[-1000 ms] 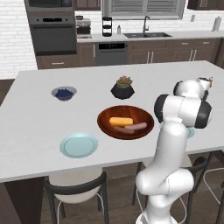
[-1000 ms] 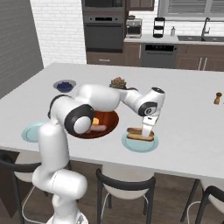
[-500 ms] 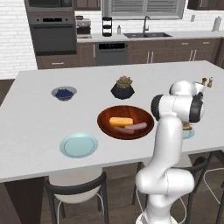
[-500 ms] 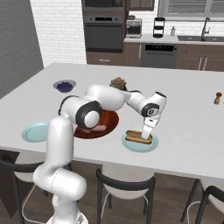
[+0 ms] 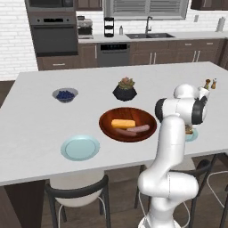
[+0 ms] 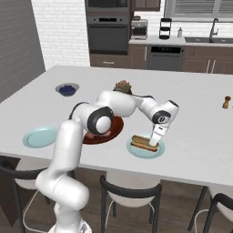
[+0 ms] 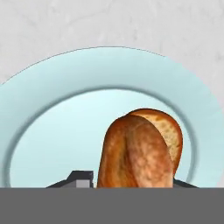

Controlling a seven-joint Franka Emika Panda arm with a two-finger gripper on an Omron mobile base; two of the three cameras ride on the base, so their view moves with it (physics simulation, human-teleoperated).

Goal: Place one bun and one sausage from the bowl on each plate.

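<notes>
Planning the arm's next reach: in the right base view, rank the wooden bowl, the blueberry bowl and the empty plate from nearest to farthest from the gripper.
From the gripper:
1. Wooden bowl, just left of it.
2. Blueberry bowl, far back left.
3. Empty plate, at the counter's left edge.

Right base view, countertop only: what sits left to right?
Empty pale blue-green plate → small grey bowl of blueberries → glossy reddish-brown wooden bowl → pale blue-green plate holding a bun → small brown shaker.

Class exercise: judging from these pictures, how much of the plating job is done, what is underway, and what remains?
Done: nothing looks complete. Underway: the gripper is shut on a bun over the near plate. Left: the other plate is bare, and one bun and two sausages lie in the bowl.
</notes>
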